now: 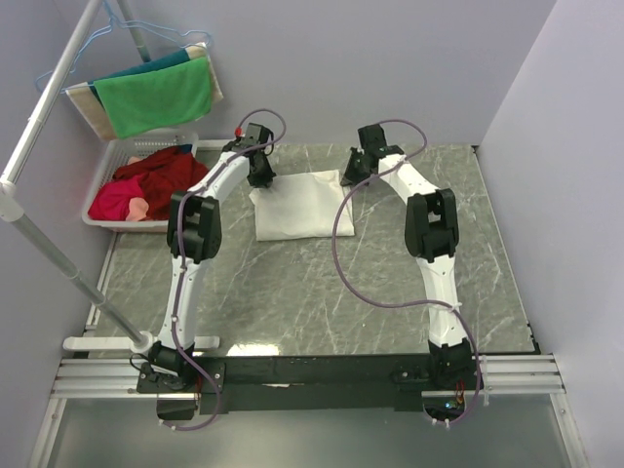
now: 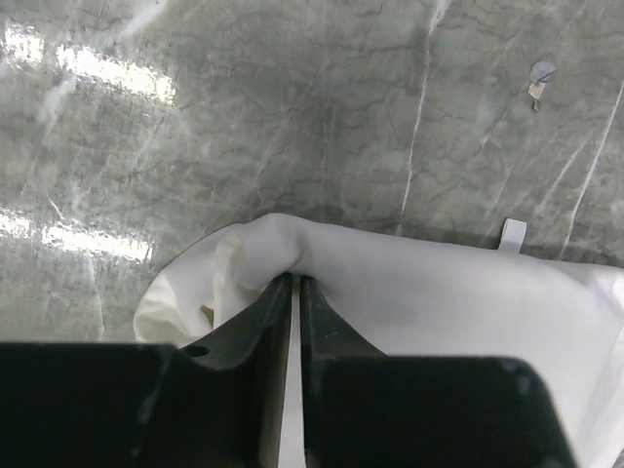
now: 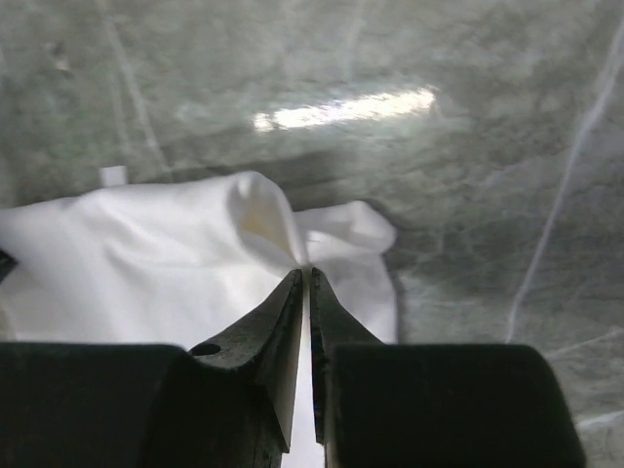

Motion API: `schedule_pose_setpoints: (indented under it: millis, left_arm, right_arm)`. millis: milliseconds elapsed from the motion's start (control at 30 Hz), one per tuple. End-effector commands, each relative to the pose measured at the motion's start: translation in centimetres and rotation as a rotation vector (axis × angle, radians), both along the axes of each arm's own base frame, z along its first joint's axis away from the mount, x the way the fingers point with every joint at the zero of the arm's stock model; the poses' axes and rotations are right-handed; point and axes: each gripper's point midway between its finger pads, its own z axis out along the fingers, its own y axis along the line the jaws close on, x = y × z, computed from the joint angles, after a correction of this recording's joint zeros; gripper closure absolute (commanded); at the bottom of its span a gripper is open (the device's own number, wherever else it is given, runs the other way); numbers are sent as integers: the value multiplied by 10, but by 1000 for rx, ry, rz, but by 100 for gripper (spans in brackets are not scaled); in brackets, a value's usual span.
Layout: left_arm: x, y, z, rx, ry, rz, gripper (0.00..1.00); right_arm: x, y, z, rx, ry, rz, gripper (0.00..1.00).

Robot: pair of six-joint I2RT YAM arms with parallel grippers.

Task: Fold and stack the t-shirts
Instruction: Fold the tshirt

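A white t-shirt (image 1: 297, 206), folded into a plain rectangle, lies on the grey marble table at the back centre. My left gripper (image 1: 261, 175) is at its far left corner and is shut on a pinch of the white cloth (image 2: 390, 292). My right gripper (image 1: 353, 171) is at its far right corner and is shut on the white cloth (image 3: 175, 263) there. The cloth puckers up at both pinches. No print shows on the shirt.
A white basket (image 1: 107, 161) at the back left holds red and pink clothes (image 1: 146, 180). A green cloth (image 1: 154, 96) and a teal one hang on a rack above it. A metal pole (image 1: 58, 258) slants across the left side.
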Motion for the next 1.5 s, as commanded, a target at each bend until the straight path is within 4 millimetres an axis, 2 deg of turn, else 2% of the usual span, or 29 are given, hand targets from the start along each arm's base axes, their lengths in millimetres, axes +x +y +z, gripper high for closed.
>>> schedule_pose_setpoints:
  millis: [0,100,200,267,333,367,400,467,500,567,633,767,900,1067,1133,1167,1233,1300,1333,1367,1433,1467]
  left_arm:
    - [5,-1,-12,12,-11,-1,79]
    - [7,-3,-8,5,-27,-25,77]
    - [10,-2,7,11,-67,-33,75]
    - [12,5,23,36,-101,-16,74]
    - [14,12,38,57,-131,1,72]
    - [15,15,55,63,-166,13,71]
    - [15,20,64,74,-187,26,69]
    - [12,25,85,84,-234,36,65]
    - [14,27,94,87,-261,44,62]
    - [12,29,105,90,-282,42,59]
    - [11,31,108,101,-276,49,58]
    - [2,29,95,101,-217,22,57]
    - [-17,14,79,28,-136,-42,59]
    - [-57,-15,56,-127,-12,-167,60]
    - [-73,-20,50,-160,32,-193,60]
    - [-79,-25,48,-181,52,-214,62]
    - [-92,-28,48,-188,69,-246,63]
    - [-101,-31,49,-194,81,-278,63]
    - [-108,-29,49,-197,87,-286,63]
    - [-112,-30,50,-201,89,-297,65]
    - [-122,-24,47,-184,99,-290,64]
    - [-126,-22,45,-176,103,-288,64]
  right_arm:
    - [-9,-6,-17,-6,62,-18,86]
    - [-16,-5,-22,0,87,-12,89]
    - [-16,-8,-13,1,67,-24,89]
    - [-15,-8,4,0,29,-31,89]
    - [-15,-14,12,-17,8,-44,89]
    - [-15,-15,28,-19,-23,-52,90]
    - [-18,-17,30,-30,-27,-54,89]
    - [-18,-18,49,-25,-71,-56,89]
    - [-20,-15,51,-26,-76,-49,87]
    - [-22,-12,60,-29,-87,-31,85]
    - [-25,-4,63,-44,-92,-1,80]
    - [-31,13,68,-64,-100,65,71]
    - [-39,27,60,-52,-74,124,68]
    - [-51,39,48,-7,-30,160,68]
    - [-57,42,45,19,-9,170,68]
    - [-64,42,35,21,20,171,69]
    - [-72,44,31,49,40,184,69]
    - [-89,43,15,54,90,193,69]
    - [-93,45,16,72,90,202,69]
    - [-105,42,3,71,128,205,69]
    - [-115,43,-1,81,138,218,70]
    - [-126,40,-12,74,170,216,70]
